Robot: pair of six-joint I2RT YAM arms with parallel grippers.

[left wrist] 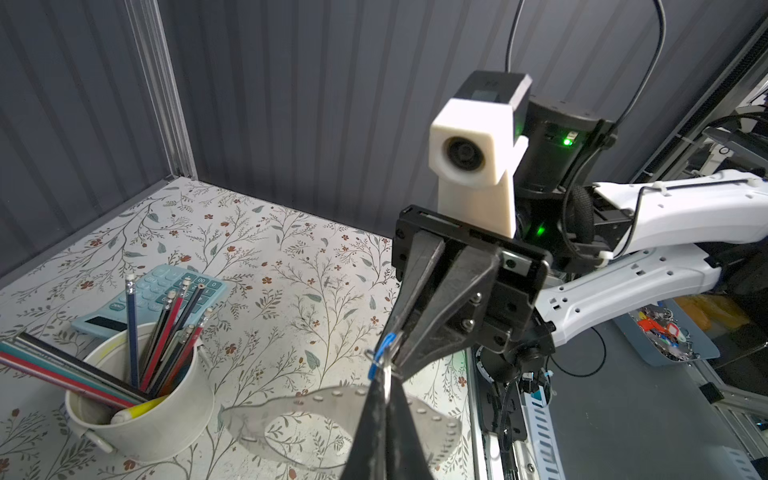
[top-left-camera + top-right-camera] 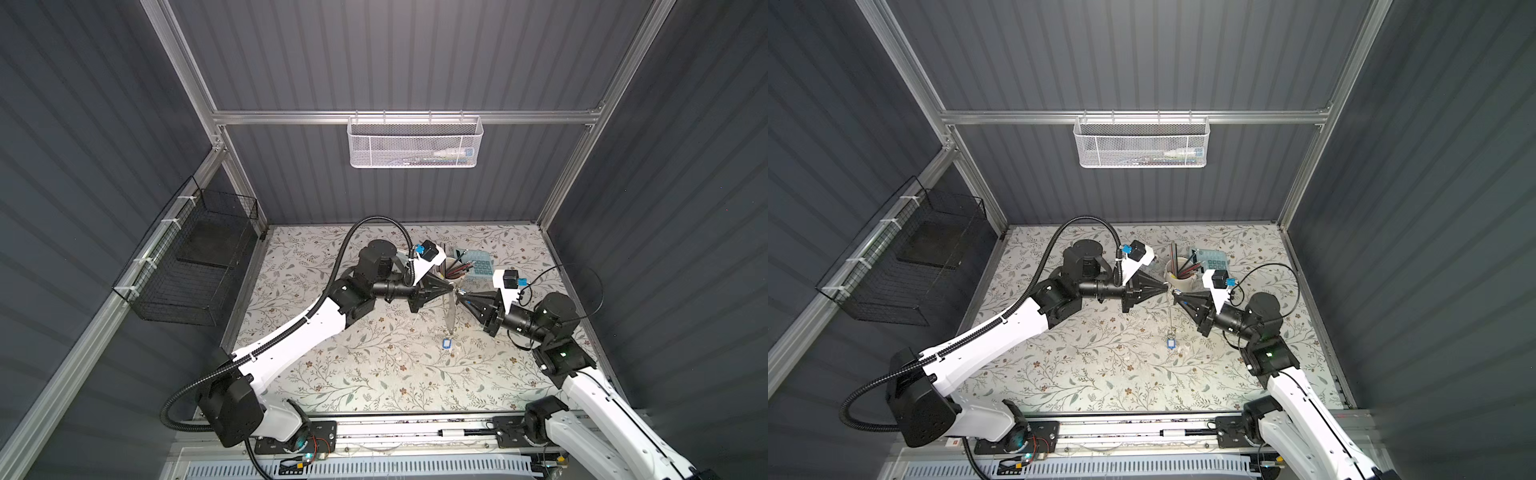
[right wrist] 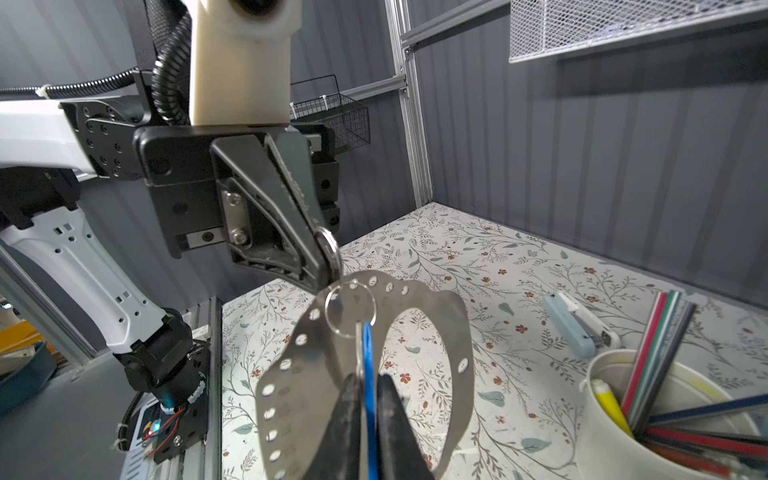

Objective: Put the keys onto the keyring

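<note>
**2nd key at the keyring rim: release w/ care**

L gripper was clamped tight on the thick ring at the top of the keyring. The keyring hung in mid-air over mid-table, a flat grey plate w/ holes along its rim. R gripper met it tip to tip, jaws narrow, one each side of a blue-tagged key. Couldn't tell whether they pinched it or had slack. The key's thin split ring overlapped a rim hole near the top. It looked threaded, but not certain. The other key showed just below the keyring's low end. Whether it hung on the keyring or lay on the table, couldn't tell.

Prob. best approach: L holds the plate dead steady, no twist. R lets go only once the wire is clearly through the hole, then opens slowly and backs out straight along the tag so fingers don't snag the ring. If not through, the key drops.

The table had a matte floral cover, so small metal bits would be hard to spot on it. A white cup of pencils, a calculator and a stapler sat toward the back. Walls were dark grey ribbed panels on an alu frame. A white mesh basket hung on the back rail and a black wire basket on the left wall.
</note>
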